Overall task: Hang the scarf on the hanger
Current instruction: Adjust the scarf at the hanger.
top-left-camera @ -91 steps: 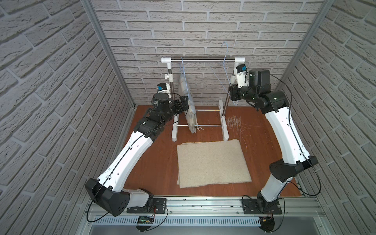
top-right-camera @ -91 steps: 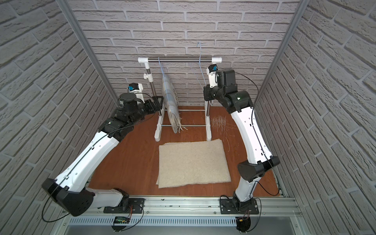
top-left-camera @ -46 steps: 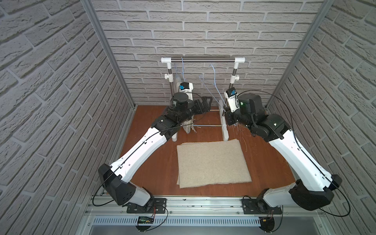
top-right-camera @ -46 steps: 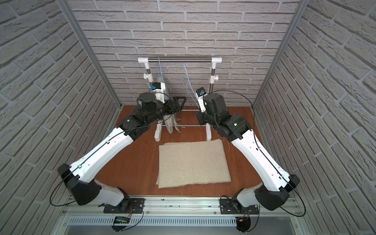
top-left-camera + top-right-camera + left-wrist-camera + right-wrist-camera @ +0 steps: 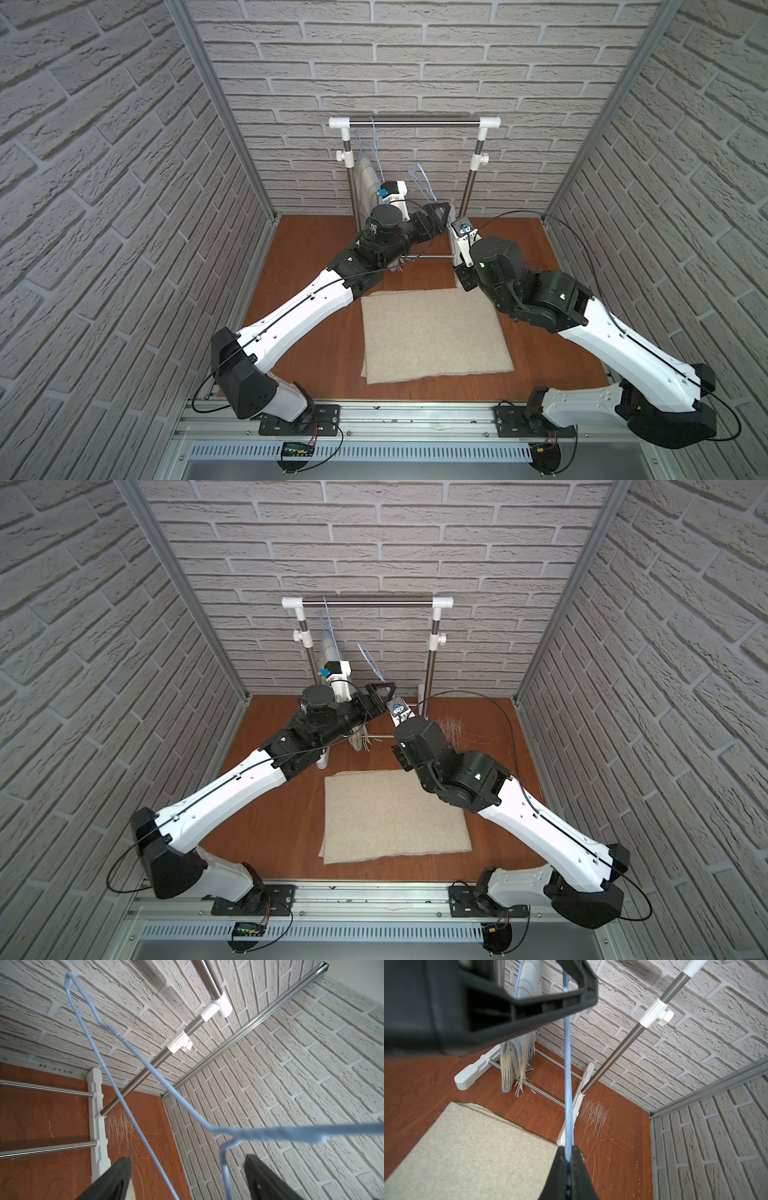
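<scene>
A striped, fringed scarf is hanging at the left end of the steel rail. The left gripper is gaping wide around part of the blue wire hanger. The right gripper is pinching its straight bar. A flat, woolly beige cloth is lying on the table below.

no readable text, label, brand or number; marks on the small green display are too tiny to read.
</scene>
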`<action>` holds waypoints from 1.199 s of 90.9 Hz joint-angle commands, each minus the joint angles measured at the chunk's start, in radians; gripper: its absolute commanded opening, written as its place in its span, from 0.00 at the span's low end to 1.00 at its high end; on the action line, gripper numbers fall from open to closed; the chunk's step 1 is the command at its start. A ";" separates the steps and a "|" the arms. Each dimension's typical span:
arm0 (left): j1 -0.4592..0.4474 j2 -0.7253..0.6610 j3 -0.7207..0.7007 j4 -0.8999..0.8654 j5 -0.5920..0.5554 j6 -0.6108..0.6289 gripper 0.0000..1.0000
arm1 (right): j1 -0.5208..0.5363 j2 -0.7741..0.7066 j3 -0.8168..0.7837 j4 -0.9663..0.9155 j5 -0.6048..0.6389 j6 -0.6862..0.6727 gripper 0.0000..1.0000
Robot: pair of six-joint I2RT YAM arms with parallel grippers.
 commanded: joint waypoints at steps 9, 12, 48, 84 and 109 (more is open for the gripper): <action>-0.053 -0.007 -0.002 0.075 -0.097 -0.002 0.82 | 0.036 -0.035 -0.024 0.027 0.094 0.000 0.03; -0.057 -0.012 -0.004 0.072 -0.113 -0.002 0.76 | 0.040 -0.039 -0.029 0.026 0.099 -0.001 0.03; -0.069 -0.006 -0.020 0.020 -0.187 0.001 0.36 | 0.092 -0.093 -0.086 -0.017 0.124 0.015 0.03; -0.072 0.012 -0.035 0.005 -0.174 -0.005 0.00 | 0.104 -0.115 -0.120 -0.044 0.129 0.049 0.03; -0.070 -0.071 -0.186 0.002 -0.150 0.037 0.00 | 0.059 -0.119 -0.086 -0.147 0.064 0.192 0.64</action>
